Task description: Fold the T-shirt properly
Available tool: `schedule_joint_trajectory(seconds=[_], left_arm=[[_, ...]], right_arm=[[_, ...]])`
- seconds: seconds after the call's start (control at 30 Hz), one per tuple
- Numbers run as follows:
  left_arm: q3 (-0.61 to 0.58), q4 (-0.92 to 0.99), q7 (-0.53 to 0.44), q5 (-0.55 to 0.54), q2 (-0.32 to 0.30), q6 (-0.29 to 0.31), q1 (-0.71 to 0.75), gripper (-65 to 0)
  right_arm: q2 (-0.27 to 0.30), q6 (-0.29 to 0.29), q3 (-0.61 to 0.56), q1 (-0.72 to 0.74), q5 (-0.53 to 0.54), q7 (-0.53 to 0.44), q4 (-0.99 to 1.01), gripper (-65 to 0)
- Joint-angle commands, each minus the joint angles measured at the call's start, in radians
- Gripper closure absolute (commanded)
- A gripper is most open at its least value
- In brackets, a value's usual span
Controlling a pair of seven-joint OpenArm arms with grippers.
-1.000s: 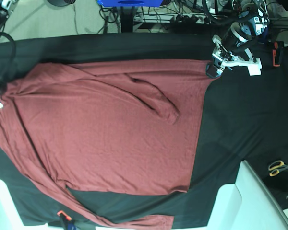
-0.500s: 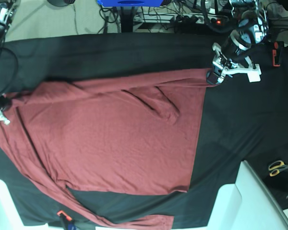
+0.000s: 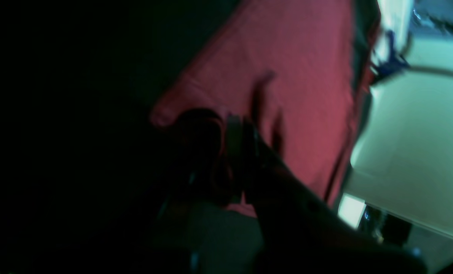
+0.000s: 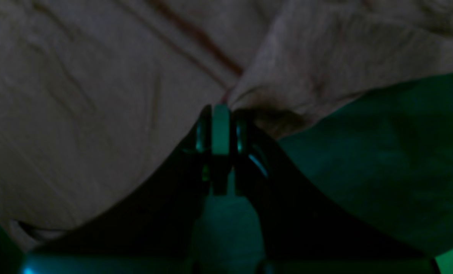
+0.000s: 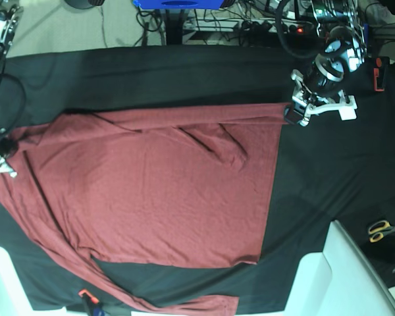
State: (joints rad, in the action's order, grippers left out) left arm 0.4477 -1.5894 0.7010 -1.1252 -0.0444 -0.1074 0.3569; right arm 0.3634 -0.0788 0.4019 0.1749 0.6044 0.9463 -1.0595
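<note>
Spread flat on the black-draped counter (image 5: pixel 184 72), red shirt (image 5: pixel 151 191) pinched at its far corners by left gripper (image 5: pixel 293 113) and right gripper (image 5: pixel 1 153), both clamped tight; risk of thin knit slipping free or bunching if pulled unevenly.

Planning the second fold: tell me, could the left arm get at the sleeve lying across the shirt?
Probably not yet: the left gripper is shut on the shirt corner. The sleeve lies uncovered nearby.
</note>
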Motion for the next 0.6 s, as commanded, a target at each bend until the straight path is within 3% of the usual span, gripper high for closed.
schedule_joint_trajectory(seconds=[0.0,0.3,0.57], left_arm=[[-0.002,-0.013,-0.007,-0.014,-0.007,0.001,-0.011,0.0],[0.001,0.004,-0.007,-0.014,-0.007,-0.002,-0.043,0.0],[0.006,0.042,-0.007,-0.014,-0.007,-0.002,-0.066,0.0]], right_arm=[[0.024,0.001,0.002,0.031,0.005,-0.011,0.006,-0.2],[0.036,0.001,-0.001,0.067,0.005,-0.045,0.069,-0.2],[0.049,0.003,-0.114,0.093,0.005,-0.105,0.127,-0.2]])
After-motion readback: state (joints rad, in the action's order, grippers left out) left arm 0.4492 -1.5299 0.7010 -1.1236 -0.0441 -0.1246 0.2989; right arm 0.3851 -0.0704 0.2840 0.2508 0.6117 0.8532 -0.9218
